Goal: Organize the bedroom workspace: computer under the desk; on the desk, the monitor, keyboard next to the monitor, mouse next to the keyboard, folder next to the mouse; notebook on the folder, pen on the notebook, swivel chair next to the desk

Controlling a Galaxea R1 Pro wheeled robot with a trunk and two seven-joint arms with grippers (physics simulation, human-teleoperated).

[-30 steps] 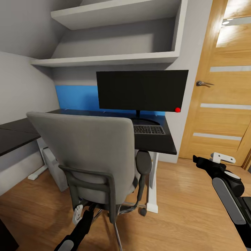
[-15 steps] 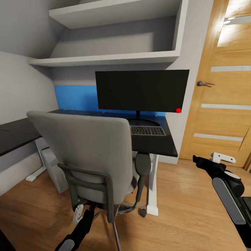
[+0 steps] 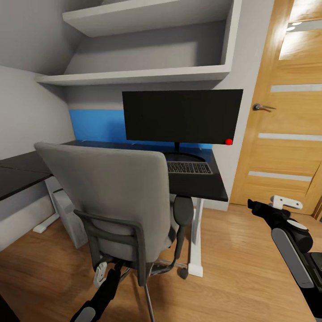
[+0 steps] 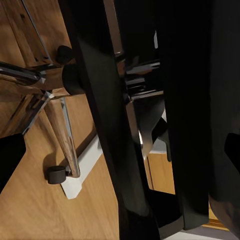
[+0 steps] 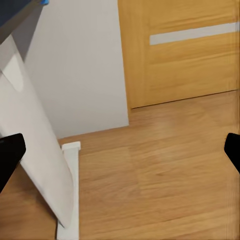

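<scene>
The grey swivel chair (image 3: 116, 197) stands with its back to me in front of the black-topped desk (image 3: 199, 188). On the desk the wide black monitor (image 3: 181, 116) stands with the keyboard (image 3: 188, 167) just before it. The pale computer (image 3: 67, 214) stands under the desk at the left. My left gripper (image 3: 105, 272) is low behind the chair and open (image 4: 120, 150), facing the chair's dark frame (image 4: 110, 125) and chrome base (image 4: 30, 80). My right gripper (image 3: 264, 209) hangs open (image 5: 120, 152) over bare floor right of the desk. The folder, notebook, pen and mouse are out of view.
A wooden door (image 3: 286, 112) fills the right wall beside the desk. White wall shelves (image 3: 147, 74) hang above the monitor. A white desk leg (image 5: 35, 150) and its foot (image 4: 82, 170) stand on the light wood floor (image 3: 250, 268).
The whole head picture shifted slightly between one second and half a second ago, so the camera moved. Since then nothing has visibly changed.
</scene>
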